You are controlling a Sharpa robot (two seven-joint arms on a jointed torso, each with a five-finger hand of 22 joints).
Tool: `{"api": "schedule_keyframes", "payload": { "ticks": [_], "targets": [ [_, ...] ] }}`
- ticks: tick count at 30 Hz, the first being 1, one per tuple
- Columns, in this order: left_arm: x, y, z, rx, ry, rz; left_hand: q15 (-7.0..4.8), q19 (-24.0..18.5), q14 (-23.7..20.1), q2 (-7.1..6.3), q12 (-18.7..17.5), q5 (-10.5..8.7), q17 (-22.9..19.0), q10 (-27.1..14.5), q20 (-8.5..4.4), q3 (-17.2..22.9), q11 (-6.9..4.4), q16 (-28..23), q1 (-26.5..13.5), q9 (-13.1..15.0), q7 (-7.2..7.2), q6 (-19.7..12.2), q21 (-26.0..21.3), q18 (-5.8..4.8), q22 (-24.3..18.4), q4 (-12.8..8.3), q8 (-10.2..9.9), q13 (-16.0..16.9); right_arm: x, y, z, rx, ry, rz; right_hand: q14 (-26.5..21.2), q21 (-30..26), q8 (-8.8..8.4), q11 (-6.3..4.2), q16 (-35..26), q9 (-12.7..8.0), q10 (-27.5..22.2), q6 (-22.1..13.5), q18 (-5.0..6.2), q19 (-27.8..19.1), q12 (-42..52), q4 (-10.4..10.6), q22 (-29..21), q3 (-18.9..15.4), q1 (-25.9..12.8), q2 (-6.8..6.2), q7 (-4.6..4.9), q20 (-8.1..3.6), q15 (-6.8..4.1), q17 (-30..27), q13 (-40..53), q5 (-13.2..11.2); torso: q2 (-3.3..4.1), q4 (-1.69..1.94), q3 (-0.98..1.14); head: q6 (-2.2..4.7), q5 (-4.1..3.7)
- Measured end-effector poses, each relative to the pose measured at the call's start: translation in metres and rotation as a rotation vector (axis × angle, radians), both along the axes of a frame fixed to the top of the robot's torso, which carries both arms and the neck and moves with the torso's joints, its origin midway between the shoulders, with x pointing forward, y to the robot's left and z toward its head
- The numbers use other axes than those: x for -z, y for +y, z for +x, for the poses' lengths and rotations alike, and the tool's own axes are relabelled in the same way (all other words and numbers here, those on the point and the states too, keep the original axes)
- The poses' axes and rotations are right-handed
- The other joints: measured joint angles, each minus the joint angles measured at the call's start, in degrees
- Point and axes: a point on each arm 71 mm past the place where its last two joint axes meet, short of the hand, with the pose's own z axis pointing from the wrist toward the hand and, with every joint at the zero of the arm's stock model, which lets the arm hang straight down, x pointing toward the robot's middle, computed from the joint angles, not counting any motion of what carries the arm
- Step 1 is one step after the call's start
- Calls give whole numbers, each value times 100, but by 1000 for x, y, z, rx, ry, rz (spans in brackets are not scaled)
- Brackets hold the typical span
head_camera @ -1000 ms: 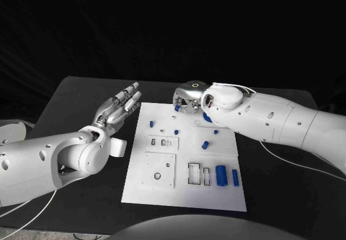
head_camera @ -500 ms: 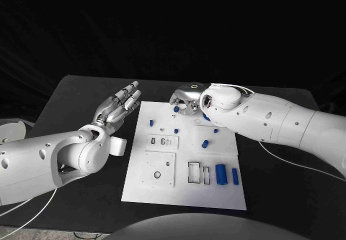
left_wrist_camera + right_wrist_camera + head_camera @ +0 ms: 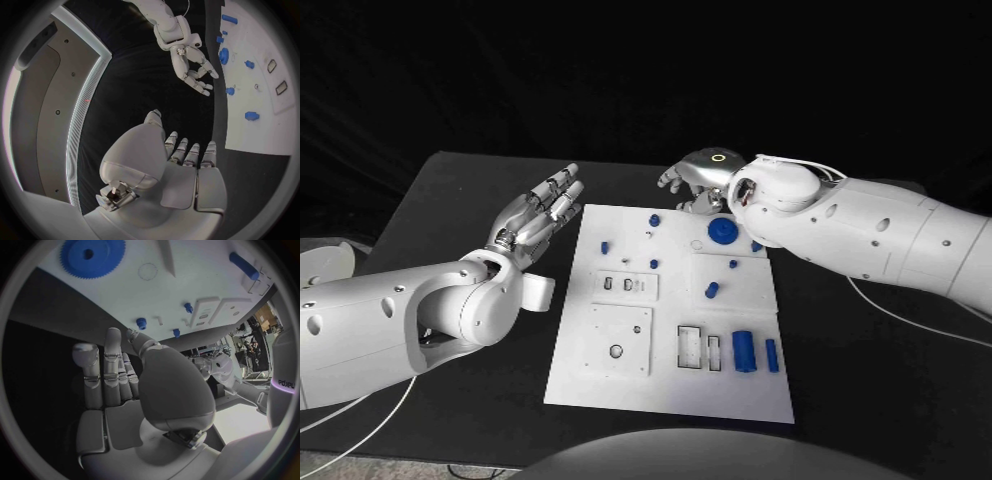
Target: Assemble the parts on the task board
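Since a second ago the right hand (image 3: 700, 178) had lifted off the far end of the task board (image 3: 620, 368) and drawn back beyond its far edge, over the black table (image 3: 459, 200). Where its fingers had been working, a blue gear (image 3: 721, 230) now lay uncovered on the board, just on the near side of those fingers and apart from them. That hand held nothing; its fingers (image 3: 106, 370) were partly curled and lay close side by side in the right wrist view, with the gear (image 3: 94, 257) beyond the fingertips.

By this reading the gear had been set in place and let go, so one part was done. Small blue pegs (image 3: 655, 217) stood nearby on the board, and loose blue cylinders (image 3: 743, 351) lay at the near end, well away from either hand, so much of the assembly seemed left.

Beside the board's left edge the left hand (image 3: 542, 212) had not moved: it hovered with fingers straight and slightly spread, gripping nothing.
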Motion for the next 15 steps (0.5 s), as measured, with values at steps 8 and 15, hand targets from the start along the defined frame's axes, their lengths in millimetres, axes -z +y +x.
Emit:
{"api": "schedule_keyframes", "payload": {
  "ticks": [8, 15],
  "targets": [
    [1, 0, 1, -2, 2, -1, 0, 0, 0, 0, 43, 0, 0, -20, 0, 10, 20, 0, 0, 1, 0, 0, 0, 0, 8, 10, 0, 5, -19, -45, -12, 42, -25, 65, 472, 175, 63, -366, 221, 5, 765, 573, -1, 368, 3331, 100, 330, -166, -41, -81, -84, -203, -169, 337, 2580, -105, -30, -34, -12, 63, -18],
    [2, 0, 2, -6, 5, -2, 0, 0, 0, 0, 43, 0, 0, 0, 0, 16, 42, 0, 0, 6, 15, 15, 0, 0, 13, 16, 0, 5, -4, -79, -20, 132, 43, 72, 1214, 909, -119, -530, 2965, -13, 2616, 437, -93, 936, 7215, 526, 1212, -611, -726, -71, -217, -277, -269, 3975, 6754, -170, -50, -43, -12, 51, -27]
  ]
}}
